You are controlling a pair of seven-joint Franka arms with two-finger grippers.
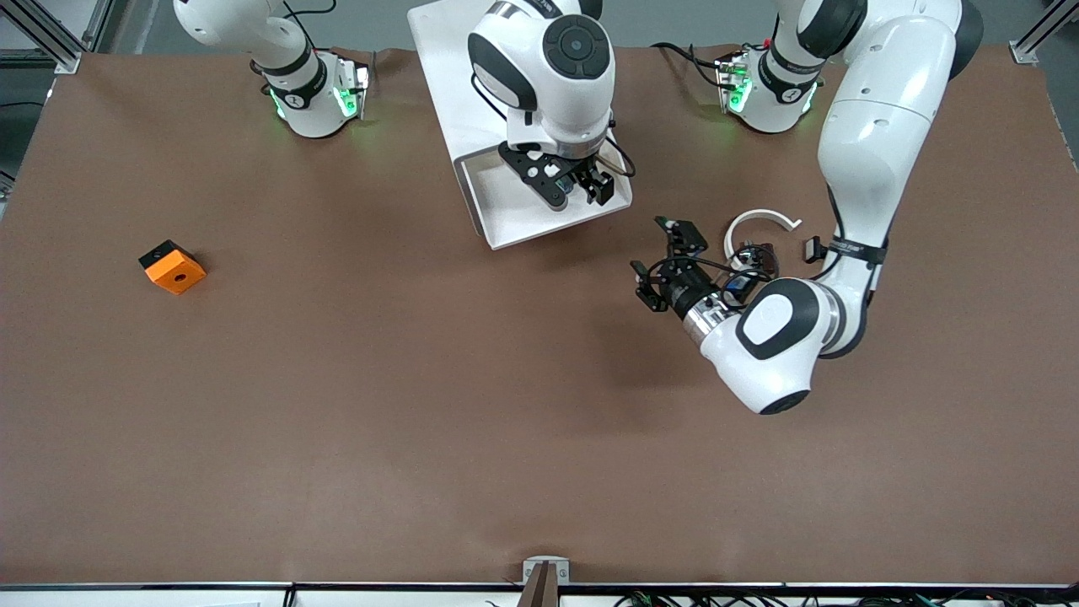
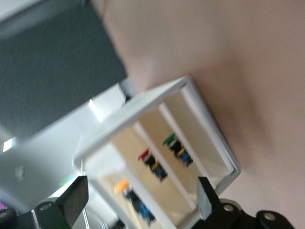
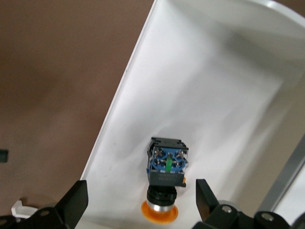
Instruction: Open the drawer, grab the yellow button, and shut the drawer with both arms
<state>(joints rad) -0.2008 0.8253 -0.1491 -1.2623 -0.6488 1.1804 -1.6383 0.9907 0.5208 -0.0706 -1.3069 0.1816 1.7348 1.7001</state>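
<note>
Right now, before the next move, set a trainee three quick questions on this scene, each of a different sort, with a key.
1. True or false: the right end effector is shut on the button.
2. Multiple choice: where does the button lie? A) on the brown table beside the orange block B) in the pulled-out drawer C) between the left end effector's fingers
3. Fill in: the left end effector, over the table beside the drawer, has its fingers ____.

Key:
1. False; its fingers stand open over the button.
2. B
3. open
</note>
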